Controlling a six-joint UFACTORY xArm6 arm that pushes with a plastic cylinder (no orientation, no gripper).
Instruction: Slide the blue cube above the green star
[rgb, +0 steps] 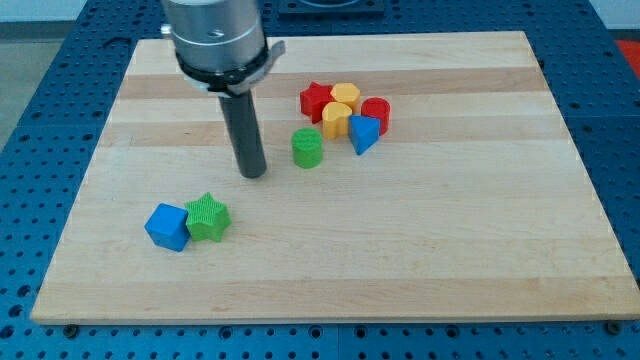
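The blue cube (167, 226) sits at the view's lower left of the wooden board (420, 250). It touches the left side of the green star (208, 217). My tip (252, 174) is on the board above and to the right of the star, a short gap away from it. It touches no block.
A green cylinder (307, 147) stands just right of my tip. Beyond it is a cluster: a red star (317, 101), two yellow blocks (345, 95) (336, 119), a red cylinder (376, 113) and a blue triangular block (363, 133).
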